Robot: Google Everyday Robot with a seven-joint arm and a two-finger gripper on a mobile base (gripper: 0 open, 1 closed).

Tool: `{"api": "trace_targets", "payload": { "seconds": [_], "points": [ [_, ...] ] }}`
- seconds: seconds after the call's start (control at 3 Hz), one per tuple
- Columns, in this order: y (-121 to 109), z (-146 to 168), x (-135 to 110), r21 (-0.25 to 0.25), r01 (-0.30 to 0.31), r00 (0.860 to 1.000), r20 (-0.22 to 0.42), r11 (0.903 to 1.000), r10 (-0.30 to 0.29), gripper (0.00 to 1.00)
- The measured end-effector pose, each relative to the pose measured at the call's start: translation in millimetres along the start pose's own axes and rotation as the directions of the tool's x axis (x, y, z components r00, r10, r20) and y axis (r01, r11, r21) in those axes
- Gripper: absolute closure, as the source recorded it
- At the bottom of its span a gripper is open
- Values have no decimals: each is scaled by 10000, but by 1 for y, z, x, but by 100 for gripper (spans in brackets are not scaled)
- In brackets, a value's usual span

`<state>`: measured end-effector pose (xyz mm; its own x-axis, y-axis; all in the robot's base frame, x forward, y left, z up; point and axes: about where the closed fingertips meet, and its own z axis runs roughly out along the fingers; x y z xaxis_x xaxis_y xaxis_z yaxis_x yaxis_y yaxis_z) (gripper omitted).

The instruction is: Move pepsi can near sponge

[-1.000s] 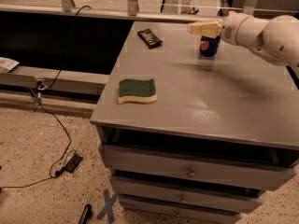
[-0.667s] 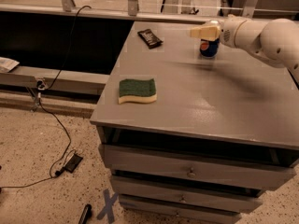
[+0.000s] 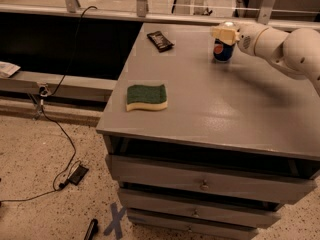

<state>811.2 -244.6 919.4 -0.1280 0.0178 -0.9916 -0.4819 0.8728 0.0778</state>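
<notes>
The small dark-blue cylindrical pepsi can (image 3: pixel 223 51), of thin smooth metal with a silver top and a round red-white-blue logo, stood upright near the back of the table, so its long axis was vertical. The pale cream gripper (image 3: pixel 225 33) was at the upper part of the can, reaching in from the side on a thick, rounded white arm (image 3: pixel 285 46). I could not tell whether it was already closed around the can or only set against it. The rectangular wavy-edged sponge (image 3: pixel 146 97), with a rough dark green top over soft pale yellow foam, lay flat and well apart from the can, close to the front edge and, as I saw it, to the left. I judged that the coming move must carry the can diagonally across the table, toward the front and away from the arm's side. The flat grey table top (image 3: pixel 210 109) looked smooth and a little shiny. A flat dark snack wrapper (image 3: pixel 160 40) lay near the back edge, beside that path and not on it.
</notes>
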Motion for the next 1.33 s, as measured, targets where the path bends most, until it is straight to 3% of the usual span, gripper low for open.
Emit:
{"api": "trace_targets", "payload": {
  "seconds": [0.33, 0.67, 1.0, 1.33],
  "points": [
    [3, -3, -12, -406, -202, 9986, 487, 9990, 222, 64],
    [14, -12, -39, -1114, -199, 9918, 1232, 9936, 337, 88],
    [71, -28, -69, -2398, 877, 9905, 1239, 9668, -591, 100],
    [109, -38, -69, -3256, 1394, 9896, 804, 9352, -1196, 100]
  ]
}}
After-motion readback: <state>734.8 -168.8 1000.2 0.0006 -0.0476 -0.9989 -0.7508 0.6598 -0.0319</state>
